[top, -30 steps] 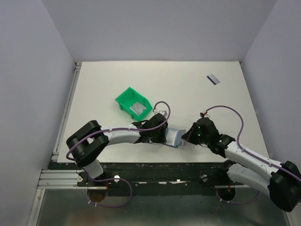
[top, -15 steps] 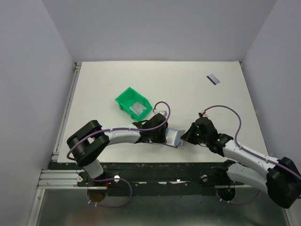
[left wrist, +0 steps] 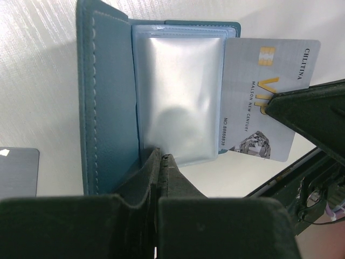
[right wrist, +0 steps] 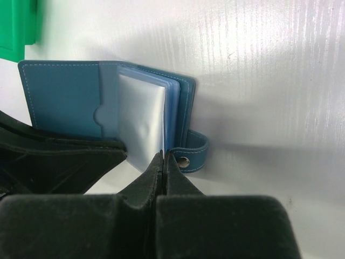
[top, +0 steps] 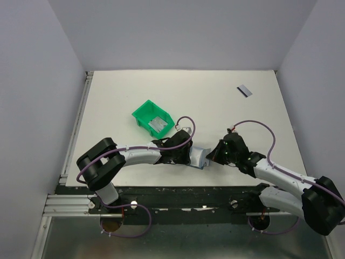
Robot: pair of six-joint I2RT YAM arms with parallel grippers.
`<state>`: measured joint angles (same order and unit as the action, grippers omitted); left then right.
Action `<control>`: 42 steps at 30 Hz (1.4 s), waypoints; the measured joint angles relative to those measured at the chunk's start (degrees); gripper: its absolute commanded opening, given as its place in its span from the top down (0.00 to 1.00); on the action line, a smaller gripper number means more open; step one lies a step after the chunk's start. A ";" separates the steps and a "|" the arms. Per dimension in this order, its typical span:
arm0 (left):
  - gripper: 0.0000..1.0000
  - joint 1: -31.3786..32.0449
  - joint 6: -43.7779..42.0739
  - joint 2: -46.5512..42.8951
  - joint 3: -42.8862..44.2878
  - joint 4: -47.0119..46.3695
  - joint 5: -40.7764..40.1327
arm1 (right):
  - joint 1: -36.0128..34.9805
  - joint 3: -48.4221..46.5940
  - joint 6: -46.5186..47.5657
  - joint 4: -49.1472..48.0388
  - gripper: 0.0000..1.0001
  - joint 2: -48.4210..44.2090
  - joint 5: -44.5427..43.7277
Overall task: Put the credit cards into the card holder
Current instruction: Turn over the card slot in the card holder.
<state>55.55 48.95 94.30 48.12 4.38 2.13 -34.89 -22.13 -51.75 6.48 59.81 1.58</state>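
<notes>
Two grips matter: our left gripper (left wrist: 160, 157) pinches the open card holder (left wrist: 108, 108) on the desk (top: 215, 97), our right gripper (right wrist: 163, 157) clamps the VIP credit card (left wrist: 264, 91); we should slide it level into the clear sleeve (left wrist: 180, 97).

I'm seeing card holder (top: 198, 157) lying front-centre between left gripper (top: 188, 157) and right gripper (top: 211, 157), credit card (left wrist: 264, 97) partly inside | bin (top: 141, 115) sitting behind-left, holding cards (top: 157, 123) | lone card (top: 245, 91) lying far back-right.
</notes>
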 measured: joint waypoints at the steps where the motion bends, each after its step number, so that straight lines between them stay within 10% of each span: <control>1: 1.00 0.00 0.00 0.00 0.00 -0.02 0.00 | 0.11 0.00 -0.11 -0.28 1.00 0.17 0.22; 42: 1.00 -0.09 -0.04 0.44 0.20 -0.07 0.04 | 2.12 1.64 -0.76 -8.72 1.00 0.59 8.94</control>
<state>55.46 48.90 94.74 48.31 4.32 2.17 -32.77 -20.49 -52.51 -2.24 60.40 10.52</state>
